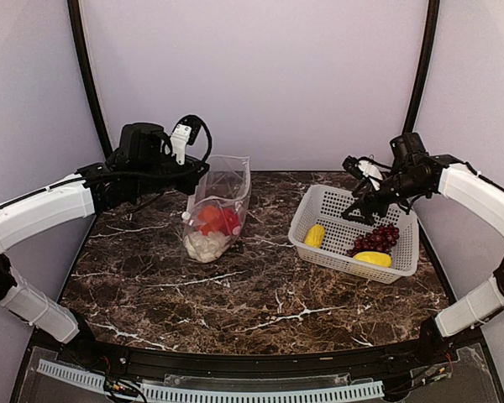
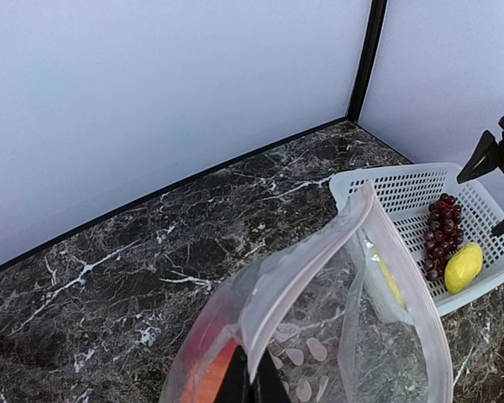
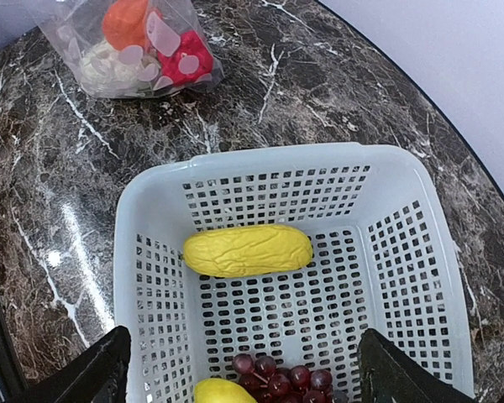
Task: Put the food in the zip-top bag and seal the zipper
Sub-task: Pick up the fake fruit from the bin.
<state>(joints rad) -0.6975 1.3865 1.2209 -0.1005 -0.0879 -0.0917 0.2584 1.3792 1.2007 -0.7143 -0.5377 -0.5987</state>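
The clear dotted zip-top bag (image 1: 219, 206) stands on the table, held up by my left gripper (image 1: 196, 176), which is shut on its pinkish zipper rim (image 2: 319, 252). Inside lie the orange-red round piece (image 1: 208, 220), the red pepper (image 1: 229, 221) and the white-green cabbage (image 1: 203, 245). The bag mouth is open. My right gripper (image 1: 363, 200) is open and empty above the white basket (image 1: 311, 208). The basket holds a long yellow piece (image 3: 247, 250), a second yellow piece (image 1: 373, 259) and dark purple grapes (image 1: 378, 239).
The dark marbled table (image 1: 235, 294) is walled by pale panels at back and sides. The basket sits at the right, the bag left of centre. A black rail (image 1: 235, 363) runs along the near edge.
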